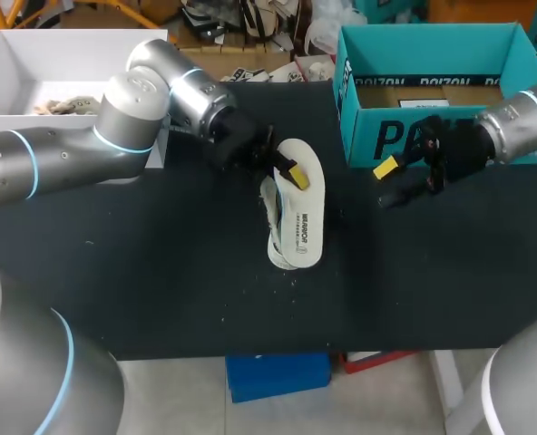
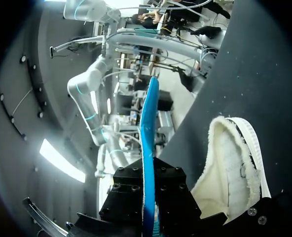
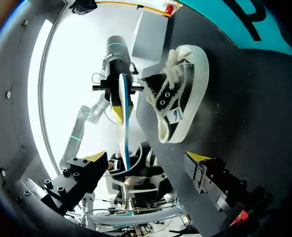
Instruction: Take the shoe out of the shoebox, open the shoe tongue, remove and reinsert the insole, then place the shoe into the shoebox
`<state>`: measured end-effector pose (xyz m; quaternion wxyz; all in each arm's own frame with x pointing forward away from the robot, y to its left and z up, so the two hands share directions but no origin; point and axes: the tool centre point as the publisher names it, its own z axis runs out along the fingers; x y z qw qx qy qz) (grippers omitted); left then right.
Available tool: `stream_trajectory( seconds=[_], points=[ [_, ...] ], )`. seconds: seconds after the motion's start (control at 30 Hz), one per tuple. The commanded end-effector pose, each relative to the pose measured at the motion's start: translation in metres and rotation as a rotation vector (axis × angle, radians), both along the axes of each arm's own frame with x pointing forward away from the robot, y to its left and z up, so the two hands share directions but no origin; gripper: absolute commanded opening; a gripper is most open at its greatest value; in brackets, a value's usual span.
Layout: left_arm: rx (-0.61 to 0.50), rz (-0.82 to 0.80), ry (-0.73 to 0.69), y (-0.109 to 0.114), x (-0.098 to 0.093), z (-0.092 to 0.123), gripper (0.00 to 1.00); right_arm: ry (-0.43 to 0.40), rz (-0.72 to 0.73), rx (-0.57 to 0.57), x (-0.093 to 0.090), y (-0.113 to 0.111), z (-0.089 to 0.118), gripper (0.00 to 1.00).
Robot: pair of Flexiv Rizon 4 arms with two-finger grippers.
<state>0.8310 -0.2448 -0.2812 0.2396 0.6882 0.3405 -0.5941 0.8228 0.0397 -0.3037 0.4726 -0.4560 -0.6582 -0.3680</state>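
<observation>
Insole (image 1: 307, 217) pinched in left fingers (image 1: 297, 172) | shoe (image 3: 180, 94) apparently upright | right fingers (image 3: 211, 174) apart

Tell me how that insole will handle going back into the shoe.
Probably light: the left claw holds the insole near one end, and it barely sags. Likely bendy, being thin edge-on. The shoe, standing on its sole, may slide when pushed.
</observation>
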Motion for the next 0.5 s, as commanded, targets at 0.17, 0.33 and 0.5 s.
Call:
stream_trajectory(
  seconds=[0.17,0.33,0.5],
  points=[
    [-0.004,0.001,-0.001,0.0000,0.0015,-0.0014,0.00,-0.017,-0.080,-0.087,-0.0081,-0.0046,0.0092,1.00],
    [-0.005,0.000,-0.001,-0.0001,0.0017,-0.0018,0.00,-0.005,-0.090,-0.052,-0.0089,-0.0046,0.0102,1.00],
    [-0.005,0.001,-0.001,0.0001,0.0019,-0.0020,0.00,0.097,-0.136,0.016,-0.0128,-0.0009,0.0024,1.00]
  ],
)
